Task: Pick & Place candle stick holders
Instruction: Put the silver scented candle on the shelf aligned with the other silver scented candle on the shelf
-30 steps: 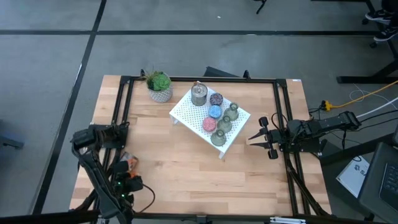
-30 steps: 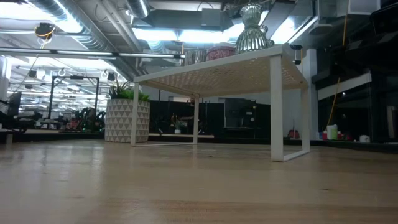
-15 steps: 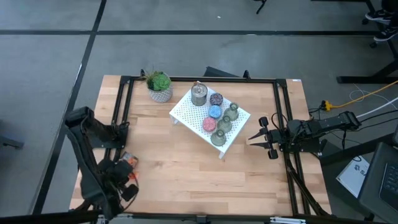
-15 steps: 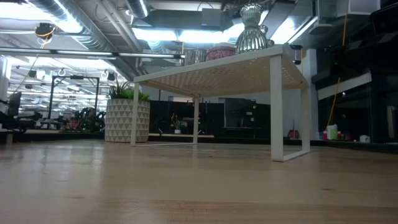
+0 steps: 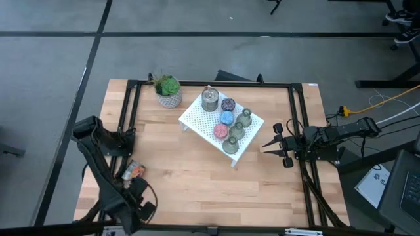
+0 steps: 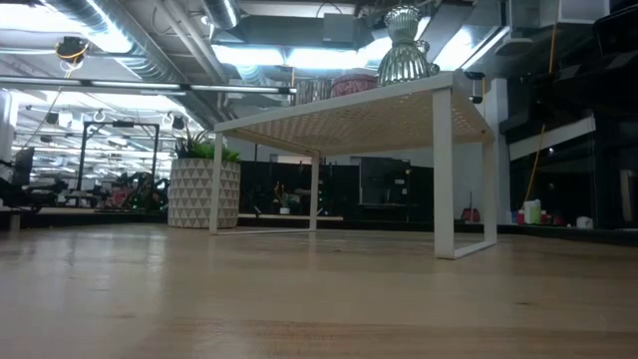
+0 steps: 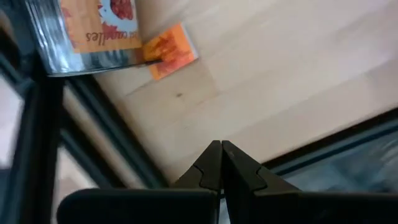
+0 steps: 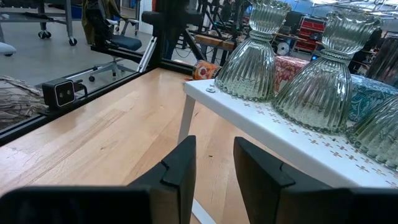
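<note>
While apart, holders (image 5: pixel 229 124) face right gripper (image 5: pixel 271 147).

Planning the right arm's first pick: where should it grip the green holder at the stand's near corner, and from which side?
Probably at the narrow waist, between flared cup and ribbed bell base, where the fingers can close around it. The green holder stands upright at the stand's corner nearest the right gripper, so come in level from that side; the other holders crowd behind it.

Candle stick holders (image 5: pixel 228 122) on stand (image 5: pixel 197 116) mid-table, potted plant (image 5: pixel 168 90) behind-left of stand
</note>
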